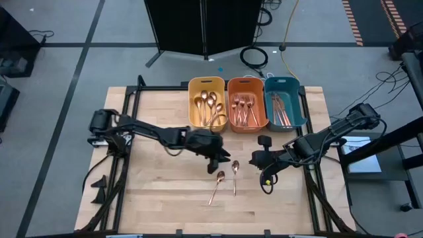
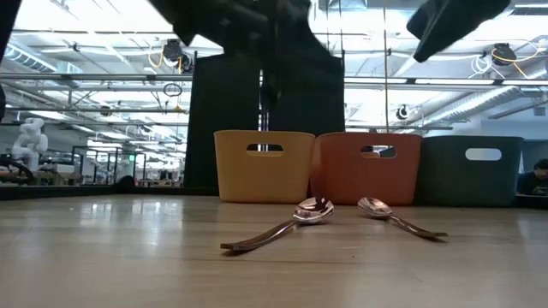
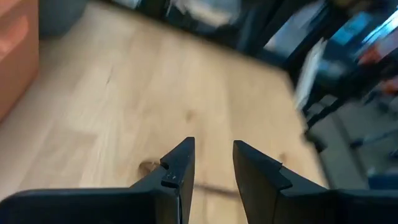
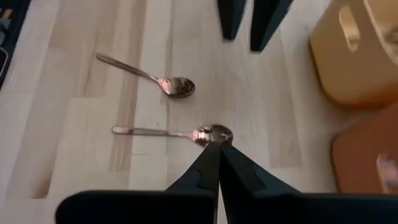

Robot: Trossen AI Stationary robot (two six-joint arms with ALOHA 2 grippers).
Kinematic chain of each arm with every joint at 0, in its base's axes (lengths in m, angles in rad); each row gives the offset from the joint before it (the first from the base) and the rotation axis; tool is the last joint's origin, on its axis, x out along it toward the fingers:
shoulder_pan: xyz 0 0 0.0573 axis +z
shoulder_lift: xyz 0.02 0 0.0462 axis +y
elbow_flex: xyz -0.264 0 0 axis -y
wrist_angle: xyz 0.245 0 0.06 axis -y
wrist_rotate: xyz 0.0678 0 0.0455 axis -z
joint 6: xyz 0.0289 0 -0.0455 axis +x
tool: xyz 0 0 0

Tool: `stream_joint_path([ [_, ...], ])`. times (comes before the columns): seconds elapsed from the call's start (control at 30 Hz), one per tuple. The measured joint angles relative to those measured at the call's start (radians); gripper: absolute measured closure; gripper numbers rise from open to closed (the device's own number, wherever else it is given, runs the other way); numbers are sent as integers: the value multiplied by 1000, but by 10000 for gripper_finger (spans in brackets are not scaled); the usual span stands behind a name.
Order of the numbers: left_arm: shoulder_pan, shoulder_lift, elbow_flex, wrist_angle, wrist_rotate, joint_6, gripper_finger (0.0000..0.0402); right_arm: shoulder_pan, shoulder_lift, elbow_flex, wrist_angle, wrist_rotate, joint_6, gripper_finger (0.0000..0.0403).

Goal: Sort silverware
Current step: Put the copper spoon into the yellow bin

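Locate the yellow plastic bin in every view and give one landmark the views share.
High: yellow plastic bin, leftmost of three, holding spoons.
Low: left of the bins, behind two loose copper spoons.
Left wrist: not in view.
Right wrist: at the picture's edge.
Shared landmark: the orange bin beside it.

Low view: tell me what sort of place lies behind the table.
Probably a robotics lab or industrial workshop: ceiling trusses with strip lights, metal frames and equipment along the back, and a white robot-like figure at the left.
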Motion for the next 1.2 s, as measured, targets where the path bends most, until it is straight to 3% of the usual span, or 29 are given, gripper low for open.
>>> stream_joint_path([
  [0.1, 4, 88, 122, -189, -1, -68, 297, 3, 0, 0, -40, 0, 125, 403],
  [0.23, 1, 215, 252, -411, 3, -517, 297, 5, 0, 0, -166, -1, 407, 403],
  [0.3, -15, 260, 279, -406, 8, -604, 297, 10, 0, 0, -214, -7, 512, 403],
  [0.5, -80, 335, 338, -314, -13, -762, 297, 79, -25, 0, -244, 25, 526, 403],
  [0.63, -118, 353, 368, -308, -107, -882, 297, 147, -80, 0, -290, 136, 554, 403],
  [0.8, -165, 367, 399, -312, -207, -979, 297, 195, -149, 0, -323, 197, 580, 403],
  [0.93, -183, 364, 402, -362, -306, -988, 297, 207, -178, 0, -322, 196, 580, 403],
  [1.2, -188, 470, 412, -310, -337, -1007, 297, 215, -176, 0, -297, 217, 604, 403],
])
